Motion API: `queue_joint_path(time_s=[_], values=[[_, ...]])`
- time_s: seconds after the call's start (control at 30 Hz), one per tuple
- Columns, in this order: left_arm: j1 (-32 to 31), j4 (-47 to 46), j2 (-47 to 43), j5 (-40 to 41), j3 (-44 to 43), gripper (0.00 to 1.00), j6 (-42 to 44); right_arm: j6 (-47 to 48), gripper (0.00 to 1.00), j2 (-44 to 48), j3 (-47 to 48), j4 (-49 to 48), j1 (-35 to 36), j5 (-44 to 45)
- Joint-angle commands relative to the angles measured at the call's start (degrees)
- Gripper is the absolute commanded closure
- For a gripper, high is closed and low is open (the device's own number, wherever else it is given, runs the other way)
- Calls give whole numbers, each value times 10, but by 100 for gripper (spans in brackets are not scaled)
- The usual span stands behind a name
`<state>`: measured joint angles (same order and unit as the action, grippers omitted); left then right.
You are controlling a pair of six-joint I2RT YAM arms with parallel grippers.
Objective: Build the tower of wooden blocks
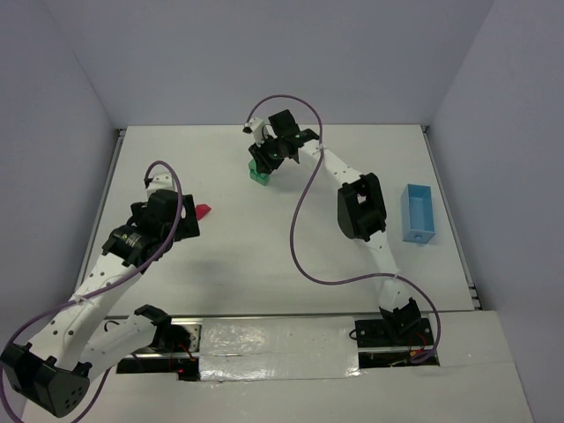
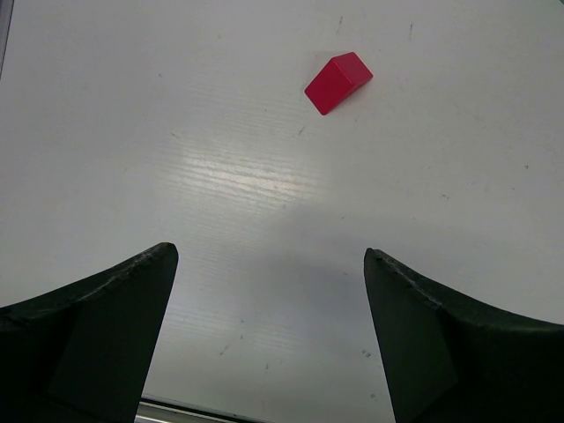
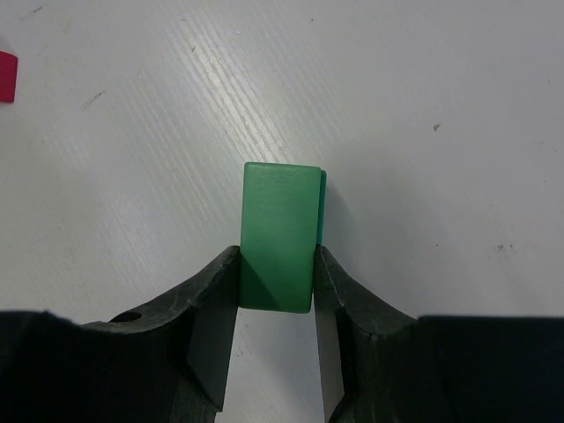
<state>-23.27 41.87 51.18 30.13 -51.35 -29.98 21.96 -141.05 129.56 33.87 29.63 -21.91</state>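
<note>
At the far middle of the table stands a small green stack point(image 1: 259, 171). My right gripper point(image 3: 277, 256) is shut on the top green block point(image 3: 278, 211), its pads pressed against both long sides. A thin teal-green edge of a lower block point(image 3: 322, 207) peeks out along its right side. The red roof-shaped wedge point(image 2: 338, 83) lies alone on the white table, ahead and slightly right of my left gripper point(image 2: 271, 254), which is wide open with nothing between its fingers. From above, the wedge point(image 1: 203, 211) sits just right of the left gripper point(image 1: 181, 218).
A light blue rectangular tray point(image 1: 418, 213) stands near the table's right edge. The right arm's purple cable point(image 1: 304, 203) loops over the middle of the table. Grey walls close off the far and side edges.
</note>
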Motion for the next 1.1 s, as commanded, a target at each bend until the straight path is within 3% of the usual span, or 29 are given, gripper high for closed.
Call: queue_joint_path(time_s=[0.0, 1.07], values=[[-1, -20, 3, -3, 1, 0, 11, -2, 88, 22, 18, -12, -3, -8], [-26, -20, 4, -3, 3, 0, 10, -2, 81, 17, 27, -6, -9, -22]])
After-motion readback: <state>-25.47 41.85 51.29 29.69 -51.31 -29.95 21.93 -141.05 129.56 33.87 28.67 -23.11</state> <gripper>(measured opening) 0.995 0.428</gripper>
